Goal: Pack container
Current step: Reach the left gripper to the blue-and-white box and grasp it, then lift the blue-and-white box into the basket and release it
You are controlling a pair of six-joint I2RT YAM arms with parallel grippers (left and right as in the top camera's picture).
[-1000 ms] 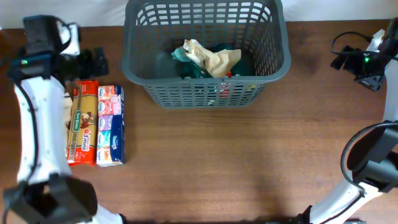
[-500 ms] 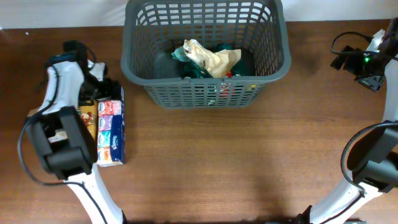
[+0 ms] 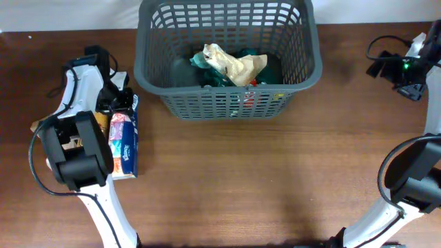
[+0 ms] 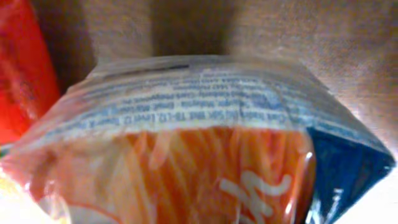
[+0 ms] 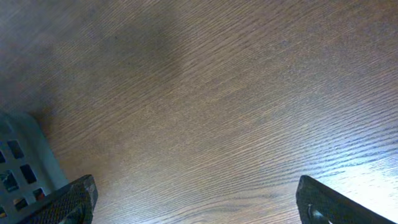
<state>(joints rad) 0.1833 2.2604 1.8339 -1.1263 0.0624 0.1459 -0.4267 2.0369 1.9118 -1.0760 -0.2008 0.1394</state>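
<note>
nearest me, on the left of the worktop (image 3: pixel 241 186), lies a blue and white packet (image 3: pixel 125 146) with a red packet (image 4: pixel 22 74) just beside it. my left tool (image 3: pixel 118 98) hangs over their far end; i cannot tell how its fingers stand. my right tool (image 5: pixel 199 205) is spread wide above bare wood. the container (image 3: pixel 227 103) sits at the far edge, crumpled wrappers (image 3: pixel 234 65) inside.

My left arm (image 3: pixel 77 79) is reaching forward on the left side, bending at the elbow. My left gripper (image 3: pixel 121 103) is pointing down, held low; I cannot tell how its jaws are standing. My right arm (image 3: pixel 434 110) is stretching far forward on the right side. My right gripper (image 5: pixel 199 208) is hovering, fingers (image 5: pixel 71 202) spread wide.
</note>
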